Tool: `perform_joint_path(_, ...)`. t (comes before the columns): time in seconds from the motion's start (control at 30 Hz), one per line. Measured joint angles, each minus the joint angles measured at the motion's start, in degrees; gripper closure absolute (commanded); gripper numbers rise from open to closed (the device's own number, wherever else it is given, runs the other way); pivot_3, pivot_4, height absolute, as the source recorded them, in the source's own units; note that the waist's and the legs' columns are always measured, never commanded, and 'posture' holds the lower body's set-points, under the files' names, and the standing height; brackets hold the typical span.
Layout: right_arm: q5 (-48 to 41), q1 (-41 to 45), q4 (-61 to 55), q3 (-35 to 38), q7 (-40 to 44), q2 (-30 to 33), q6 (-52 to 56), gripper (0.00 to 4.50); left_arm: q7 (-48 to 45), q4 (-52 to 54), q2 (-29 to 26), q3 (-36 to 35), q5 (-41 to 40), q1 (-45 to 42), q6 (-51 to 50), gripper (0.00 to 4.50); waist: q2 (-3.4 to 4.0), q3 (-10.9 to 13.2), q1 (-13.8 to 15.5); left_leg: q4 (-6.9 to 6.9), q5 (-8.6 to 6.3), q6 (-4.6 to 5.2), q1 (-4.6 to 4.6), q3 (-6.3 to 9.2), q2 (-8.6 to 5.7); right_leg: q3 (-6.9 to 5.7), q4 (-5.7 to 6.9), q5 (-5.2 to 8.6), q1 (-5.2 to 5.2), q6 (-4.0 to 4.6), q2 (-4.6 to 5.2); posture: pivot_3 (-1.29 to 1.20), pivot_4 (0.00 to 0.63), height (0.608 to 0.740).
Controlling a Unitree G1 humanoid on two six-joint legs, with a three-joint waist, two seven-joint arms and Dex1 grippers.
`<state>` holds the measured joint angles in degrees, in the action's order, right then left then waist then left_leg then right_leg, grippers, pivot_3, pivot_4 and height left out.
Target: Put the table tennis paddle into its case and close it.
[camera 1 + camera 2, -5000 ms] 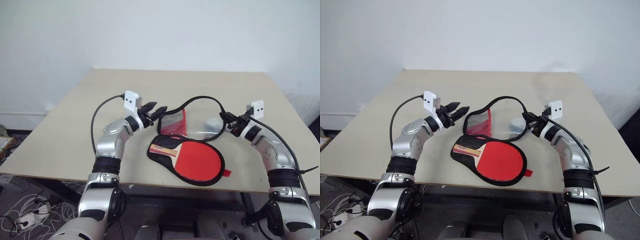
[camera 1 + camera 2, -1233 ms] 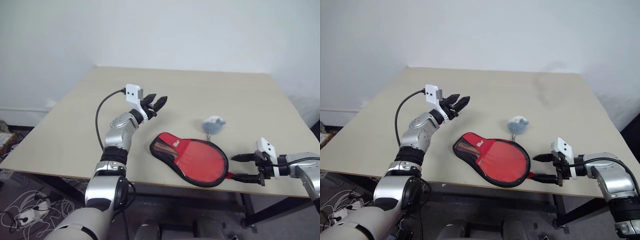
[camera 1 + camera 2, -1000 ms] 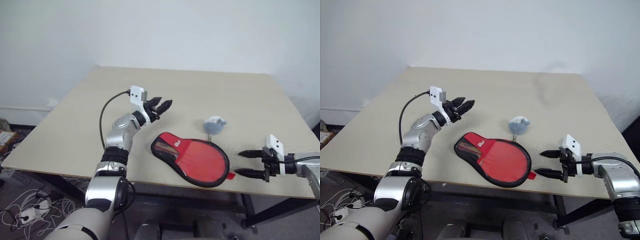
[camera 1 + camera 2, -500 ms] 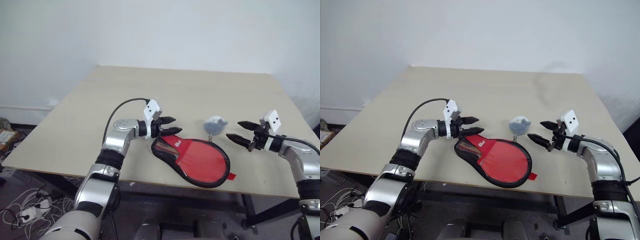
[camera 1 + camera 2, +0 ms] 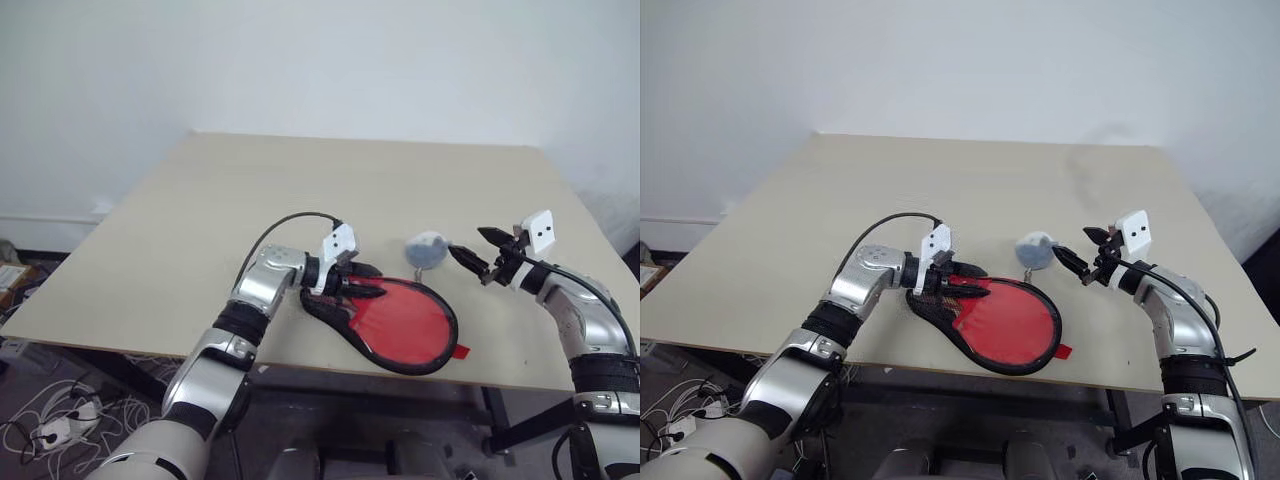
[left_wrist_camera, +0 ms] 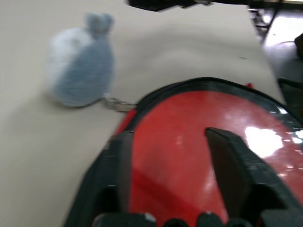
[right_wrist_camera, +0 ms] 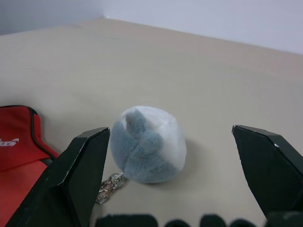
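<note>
Red round-faced paddle [image 5: 405, 318] inside black-rimmed clear-plastic case [image 5: 447, 335] on beige surface [image 5: 200, 220]. Left tool [image 5: 362, 280] over handle end, grip state unclear. Right tool [image 5: 472, 250] released, spread wide at 3 o'clock of grey-white plush ball [image 5: 424, 248].

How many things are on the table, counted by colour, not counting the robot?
Red: 1, the paddle inside its case
Black-rimmed: 1, the case around it
Pale grey-white: 1, the fluffy ball on a small chain
Total: 3
</note>
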<state>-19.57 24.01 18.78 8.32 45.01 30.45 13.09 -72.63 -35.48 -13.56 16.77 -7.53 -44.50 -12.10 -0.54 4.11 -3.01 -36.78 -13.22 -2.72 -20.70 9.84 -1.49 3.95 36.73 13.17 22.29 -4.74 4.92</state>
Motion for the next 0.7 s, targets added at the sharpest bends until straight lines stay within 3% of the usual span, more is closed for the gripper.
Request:
perform_joint_path(0.17,-0.1,-0.1,-2.0,0.0,-1.6,-0.8,0.0,0.00,-2.2,0.3,0.9,0.6,0.0,0.0,-1.0,4.41,0.01,0.0,0.0,0.00,0.00,0.00,0.00,0.00,0.00,0.00,-0.01,0.00,0.00,0.00,0.00,0.00,0.000,0.740)
perform_joint_path(0.7,-1.2,-3.2,-9.2,0.9,-6.3,-2.6,3.7,0.00,-0.6,-7.5,5.1,3.4,5.2,-3.3,2.1,4.41,0.03,0.0,0.1,0.02,0.00,0.01,-0.02,0.00,0.00,0.01,-0.01,0.00,0.02,0.00,0.00,0.00,0.000,0.740)
